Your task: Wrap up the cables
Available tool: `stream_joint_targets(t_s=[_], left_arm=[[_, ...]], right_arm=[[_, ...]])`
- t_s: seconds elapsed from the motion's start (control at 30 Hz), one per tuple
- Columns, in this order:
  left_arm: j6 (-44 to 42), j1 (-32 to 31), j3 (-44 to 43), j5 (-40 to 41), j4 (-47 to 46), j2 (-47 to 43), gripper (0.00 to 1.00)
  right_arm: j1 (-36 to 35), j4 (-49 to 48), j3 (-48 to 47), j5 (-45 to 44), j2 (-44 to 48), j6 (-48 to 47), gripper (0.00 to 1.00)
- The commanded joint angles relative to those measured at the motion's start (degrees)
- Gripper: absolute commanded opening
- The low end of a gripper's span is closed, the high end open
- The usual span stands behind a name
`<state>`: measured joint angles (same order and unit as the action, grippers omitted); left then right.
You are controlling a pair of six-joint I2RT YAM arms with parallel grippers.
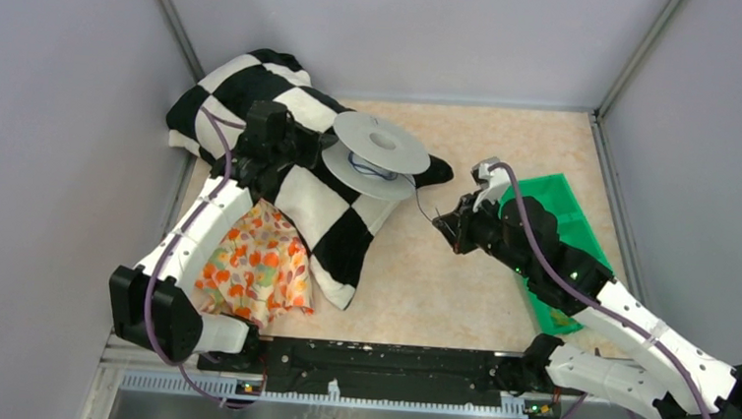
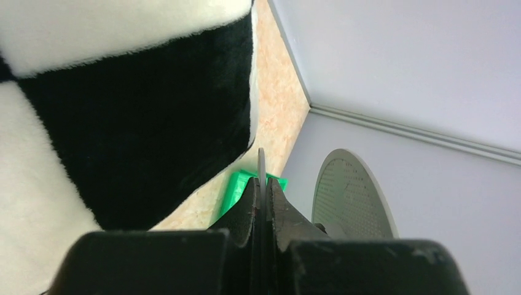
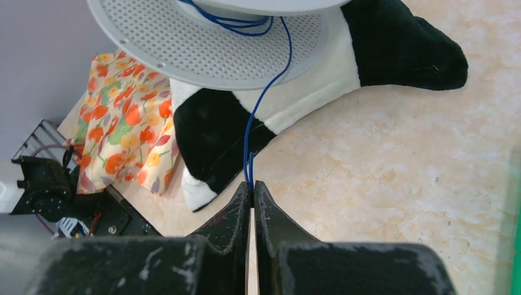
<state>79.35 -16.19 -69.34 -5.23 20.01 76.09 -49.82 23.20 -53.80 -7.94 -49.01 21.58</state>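
A grey spool (image 1: 376, 154) with two round flanges is held tilted above the checkered pillow. The thin dark blue cable (image 3: 265, 95) has a few turns on the spool's core and runs down from it to my right gripper (image 3: 252, 184), which is shut on the cable's doubled end. In the top view the right gripper (image 1: 442, 224) sits right of the spool, with the cable (image 1: 419, 205) stretched between them. My left gripper (image 2: 262, 182) is shut on the edge of one spool flange (image 2: 262, 163); the other flange (image 2: 353, 196) shows to its right. The left gripper (image 1: 321, 157) is at the spool's left side.
A black-and-white checkered pillow (image 1: 332, 222) lies under the spool. A floral cloth (image 1: 259, 266) lies at the front left beside the left arm. A green tray (image 1: 566, 211) stands at the right, partly under the right arm. Grey walls enclose the table.
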Motion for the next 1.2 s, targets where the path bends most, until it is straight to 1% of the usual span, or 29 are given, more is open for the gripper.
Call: stream_joint_targets(t_s=[0.0,0.07,0.17,0.23,0.33,0.47,0.6,0.77,0.87,0.97,1.0,1.17], left_arm=[[-1.14,0.14,-5.47,0.14,0.01,-1.20,0.00],[-2.94,-0.68,-6.90,0.03,1.06,-0.21,0.00],[-5.86,-3.27,-8.39,2.90,2.39,0.80,0.00],[-8.52,-5.16,-10.75,4.64,4.80,2.43,0.00],[-12.55,-7.70,-14.36,4.72,6.49,6.04,0.00],[-17.60,-12.06,-19.52,9.23,9.56,9.88,0.00],[-21.91,-15.20,-22.84,10.86,10.31,11.87,0.00],[-27.37,-16.83,-22.78,8.94,6.75,12.19,0.00],[-32.34,-18.35,-23.51,9.01,6.24,12.20,0.00],[-38.37,-19.11,-22.06,5.71,2.13,11.18,0.00],[-40.38,-19.33,-21.20,3.53,0.69,10.53,0.00],[-49.48,-19.77,-16.43,-0.83,-5.94,6.71,0.00]], right_arm=[[-2.02,-2.00,-3.67,4.90,1.24,-5.44,0.00],[-2.70,-2.36,-5.08,6.02,-0.01,-6.58,0.00],[-4.51,-3.10,-7.31,5.10,-2.19,-8.33,0.00],[-5.19,-3.94,-8.80,4.61,-3.51,-9.40,0.00],[-5.55,-4.20,-11.70,4.99,-5.87,-10.57,0.00],[-6.11,-4.24,-15.58,5.30,-8.99,-11.83,0.00],[-6.33,-4.39,-18.20,4.26,-11.58,-12.20,0.00],[-6.35,-5.16,-20.10,2.40,-14.14,-11.39,0.00],[-6.34,-4.93,-21.45,1.73,-15.22,-10.43,0.00],[-6.26,-5.23,-21.97,1.44,-15.89,-9.90,0.00],[-6.23,-5.10,-22.28,1.49,-16.25,-9.94,0.00],[-6.15,-3.74,-23.05,1.71,-17.68,-9.81,0.00]])
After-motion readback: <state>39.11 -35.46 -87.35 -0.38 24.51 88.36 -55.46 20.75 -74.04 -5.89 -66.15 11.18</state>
